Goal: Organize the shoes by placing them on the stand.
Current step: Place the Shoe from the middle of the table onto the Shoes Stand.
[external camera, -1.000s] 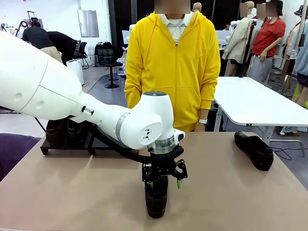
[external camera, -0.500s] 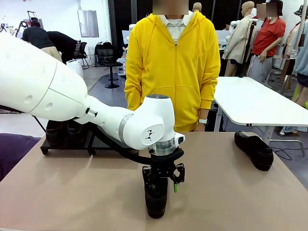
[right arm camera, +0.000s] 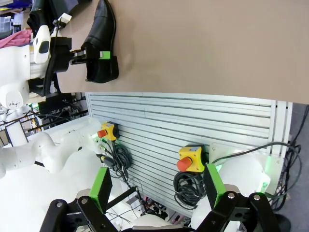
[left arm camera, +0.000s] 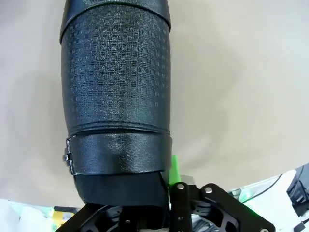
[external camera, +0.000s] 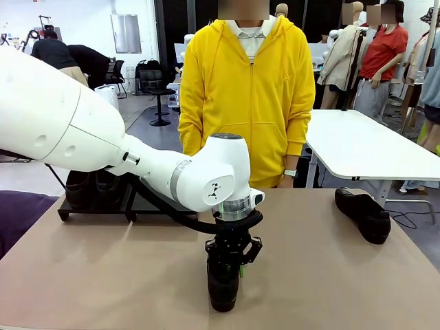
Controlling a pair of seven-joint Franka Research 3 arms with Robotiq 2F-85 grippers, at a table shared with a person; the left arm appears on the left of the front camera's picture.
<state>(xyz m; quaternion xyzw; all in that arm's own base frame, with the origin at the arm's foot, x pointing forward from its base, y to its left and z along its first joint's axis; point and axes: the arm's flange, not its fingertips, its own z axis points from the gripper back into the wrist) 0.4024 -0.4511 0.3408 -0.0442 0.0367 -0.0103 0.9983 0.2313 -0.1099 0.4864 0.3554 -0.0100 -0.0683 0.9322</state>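
left arm, front view: left gripper (external camera: 227,264) points straight down at lower centre, fingers drawn in narrow and clamped on the shoe (external camera: 223,292), which rests on the table (external camera: 323,275)

shoe look, left wrist view: the shoe (left arm camera: 116,72) is black and slightly glossy; the upper is embossed with a fine grid of small squares. a smoother grained band crosses the instep, with a small metal fitting at the band's left end. the dark opening lies below the band, at the frame's bottom. a green pad (left arm camera: 174,165) touches the shoe's right side just below the band; the other pad is hidden behind the shoe

axis: in the front view the shoe is seen end-on, a narrow upright oval, its long axis running into depth. in the left wrist view the axis runs bottom to top, toe end toward the top edge. in the right wrist view the shoe (right arm camera: 100,41) sits upper left, toe toward the top, heel close to the table edge, sole down

right gripper (right arm camera: 157,189): spread wide, holding nothing, at the bottom of its own view

far shoe (external camera: 363,214): at right of the front view, on the table, lying aslant, well apart from the gripped one

stand (external camera: 93,207): at left, partly behind the arm; dark shoes (external camera: 86,187) sit on it, count unclear

person (external camera: 247,89) in yellow hoodie at the far side, centre
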